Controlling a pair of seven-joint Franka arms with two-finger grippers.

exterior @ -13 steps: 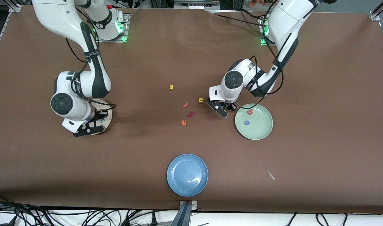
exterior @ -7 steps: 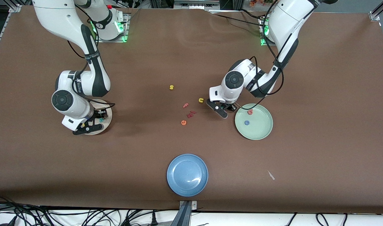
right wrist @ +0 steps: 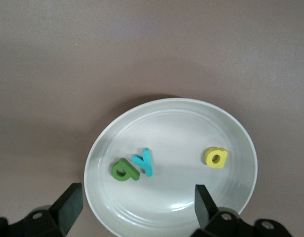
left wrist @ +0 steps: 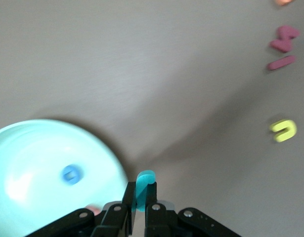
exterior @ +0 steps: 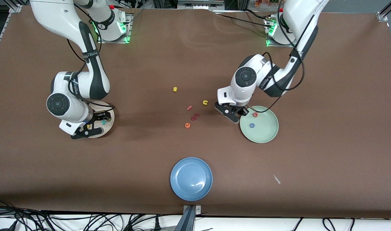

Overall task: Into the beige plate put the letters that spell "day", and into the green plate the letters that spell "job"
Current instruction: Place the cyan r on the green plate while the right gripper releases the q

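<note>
Left wrist view shows the left gripper (left wrist: 140, 200) with its fingers pinching the teal "j" (left wrist: 145, 183), the letter standing upright between the pads, its top poking out above them. The green plate (left wrist: 23, 148) lies just beside the fingers, its rim almost under them, with the blue "o" (left wrist: 71, 174) already in it; the salmon "b" (exterior: 255, 114) sits near the plate's rim toward the robots' edge of the desk. In my judgement the coming move is a short carry from the rim in over the plate's middle, then a release. The left arm is bent low, wrist pointing down at the plate's rim.

Over the beige plate (right wrist: 240, 143) the right gripper (right wrist: 137, 205) hangs with fingers spread wide and empty; the green "d" (right wrist: 124, 171), teal "y" (right wrist: 143, 162) and yellow "a" (right wrist: 215, 157) lie flat in the plate, so "day" looks finished.
</note>
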